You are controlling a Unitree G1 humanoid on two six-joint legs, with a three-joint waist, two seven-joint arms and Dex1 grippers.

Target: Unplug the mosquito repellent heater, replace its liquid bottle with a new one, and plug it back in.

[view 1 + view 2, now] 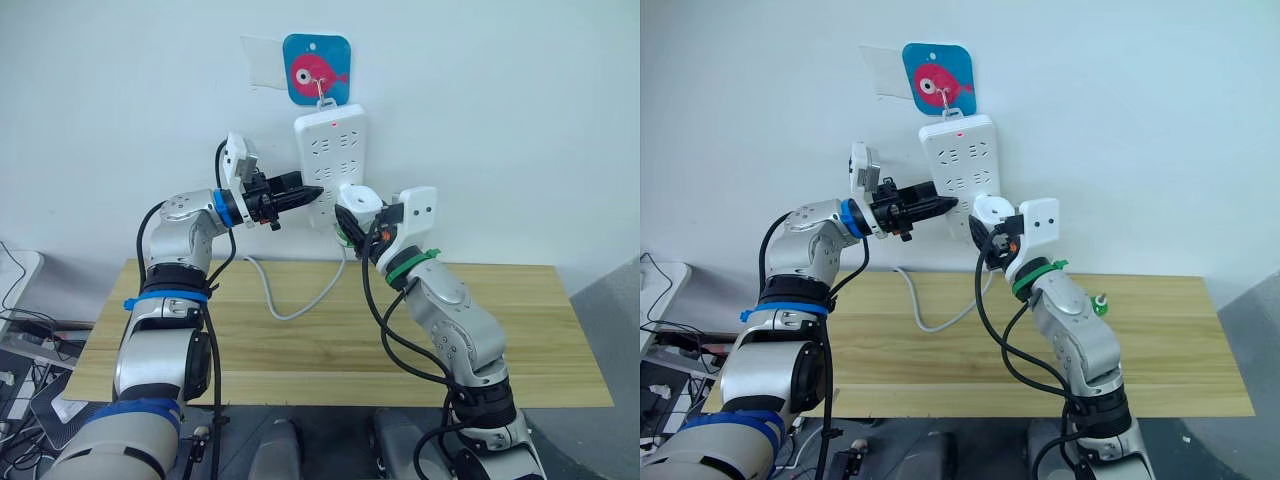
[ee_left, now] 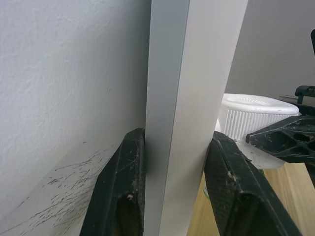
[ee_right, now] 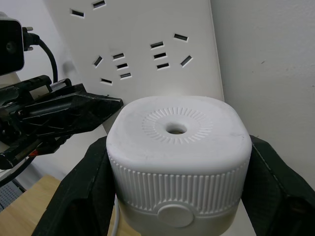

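Arms reach up to the wall in the left eye view. The left gripper (image 1: 300, 193) pinches the side of the long white power strip (image 1: 330, 150), probably to keep it from swinging on its hook. The right gripper (image 1: 352, 222) holds the mosquito repellent heater (image 1: 360, 198) low on the strip, above the wooden table (image 1: 300, 340).

Left wrist view: its two black fingers (image 2: 120, 191) are clamped on the strip's edge, one on each side, next to the wall (image 2: 64, 98).

Right wrist view: the fingers (image 3: 81, 191) squeeze the heater's ribbed sides. I think it is ready to pull out or push in. I cannot tell if the prongs sit in a socket.
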